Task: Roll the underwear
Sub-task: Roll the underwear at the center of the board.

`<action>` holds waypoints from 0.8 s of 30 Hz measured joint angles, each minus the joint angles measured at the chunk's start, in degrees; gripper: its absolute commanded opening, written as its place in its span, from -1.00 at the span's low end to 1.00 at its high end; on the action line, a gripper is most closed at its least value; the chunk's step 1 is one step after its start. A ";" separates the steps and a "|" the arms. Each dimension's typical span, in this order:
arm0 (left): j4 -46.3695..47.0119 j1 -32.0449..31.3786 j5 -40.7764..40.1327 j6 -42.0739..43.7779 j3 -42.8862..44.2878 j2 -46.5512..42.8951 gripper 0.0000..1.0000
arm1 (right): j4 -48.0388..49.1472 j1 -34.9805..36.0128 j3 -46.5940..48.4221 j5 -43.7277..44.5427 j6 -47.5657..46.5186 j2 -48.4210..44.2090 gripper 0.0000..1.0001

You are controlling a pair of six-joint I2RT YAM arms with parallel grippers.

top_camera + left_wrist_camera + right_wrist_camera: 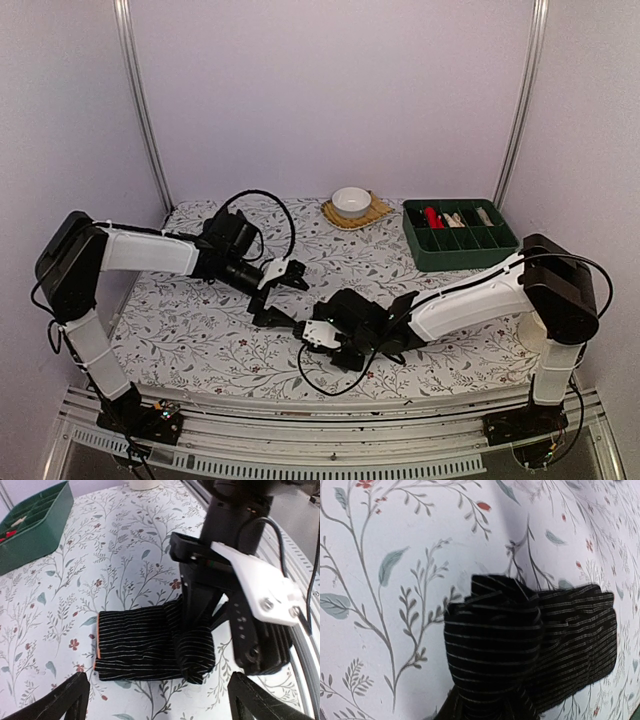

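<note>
Underwear (145, 647), black with thin pale stripes, lies folded into a flat band near the front middle of the counter (180, 330), between the two arms. In the left wrist view its long axis runs side to side. The flat end, with a thin orange-red edge, points left, and the right end is curled up into a soft roll. From above, the band slants from upper left down to lower right.

The right pincer (308, 330) is closed on that rolled end, with one dark finger pressed into the fold and the cloth bunched around it. The left pincer (160, 700) hangs just above the band with its jaws spread wide, touching nothing.

At the back right stands a green plastic tray (460, 255) divided into square compartments. Its rear row holds a red item and a few small pale pieces too small to name. A white bowl (351, 201) sits on a woven yellowish mat (372, 213) at the back centre, and its inside cannot be made out. The counter is covered with a pale cloth printed with grey leafy sprigs and small red flowers.
</note>
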 measured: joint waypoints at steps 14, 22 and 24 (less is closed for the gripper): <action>17.14 -5.81 2.60 -2.89 -14.53 -0.98 0.97 | -2.29 -5.55 -5.29 -2.69 7.08 -5.33 -0.60; 26.77 -7.78 -3.23 -4.44 -17.38 -1.44 0.97 | -2.19 -6.47 -5.33 -6.25 7.21 -5.35 -0.69; 28.68 -8.61 -4.61 -4.35 -18.36 -2.10 0.97 | -2.12 -6.73 -5.33 -7.54 7.10 -5.40 -0.69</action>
